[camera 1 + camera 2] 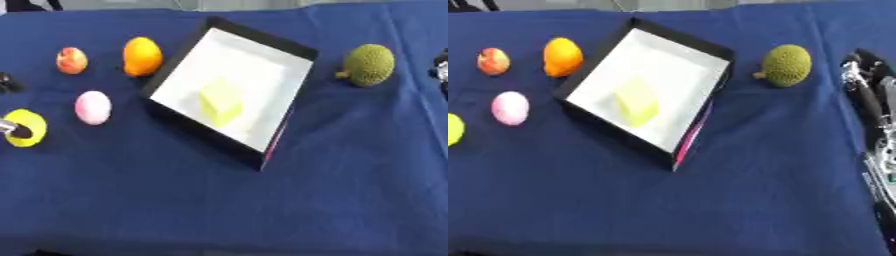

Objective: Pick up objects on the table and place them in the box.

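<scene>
A black box [293, 47] with a white inside stands askew at the table's middle, and a yellow-green block [219, 102] lies in it. Left of the box are an orange [142, 56], a red-yellow fruit [72, 60], a pink egg-shaped thing [93, 107] and a yellow round thing [28, 125]. My left hand [12, 129] shows only in part at the left edge and overlaps the yellow round thing. A bumpy green fruit [786, 65] sits right of the box. My right hand [866, 90] lies open to the right of that fruit, apart from it.
A dark blue cloth [219, 210] covers the whole table. My right arm [881, 170] runs down the right edge in the right eye view. The cloth's far edge runs along the top of the view.
</scene>
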